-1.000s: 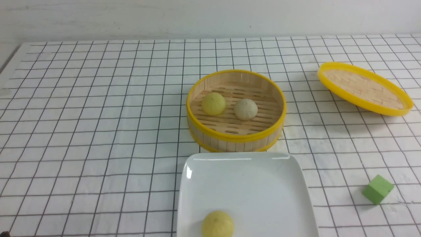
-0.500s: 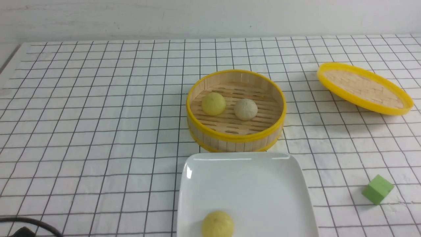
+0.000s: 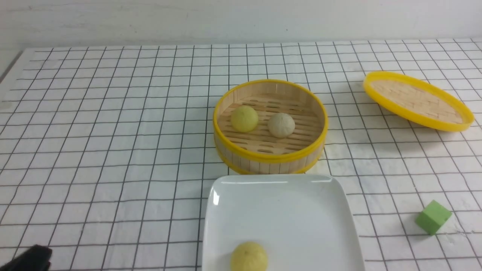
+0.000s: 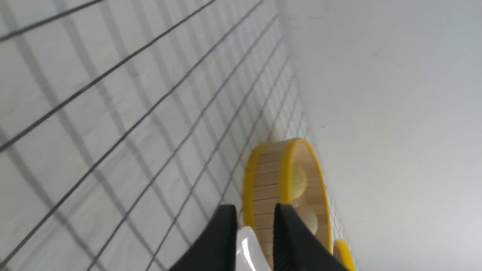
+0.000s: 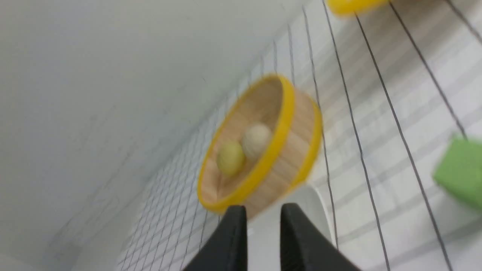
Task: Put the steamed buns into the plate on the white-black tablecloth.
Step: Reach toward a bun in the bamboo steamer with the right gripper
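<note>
In the front view, the near edge of the white plate (image 3: 301, 210) is cut off by the bottom of the picture, and the yellow bun (image 3: 249, 257) on it is cut at its lower side. A dark part at the lower left corner is mostly out of frame, too little to name. The right wrist view crops the green cube (image 5: 461, 169) and the yellow-rimmed lid (image 5: 356, 4); the bases of both hands' fingers (image 4: 226, 237) are cut off, their edges blurred.

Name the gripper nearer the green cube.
Right. The right gripper has the green cube close in its wrist view; the left gripper is over the cloth, left of the plate.
</note>
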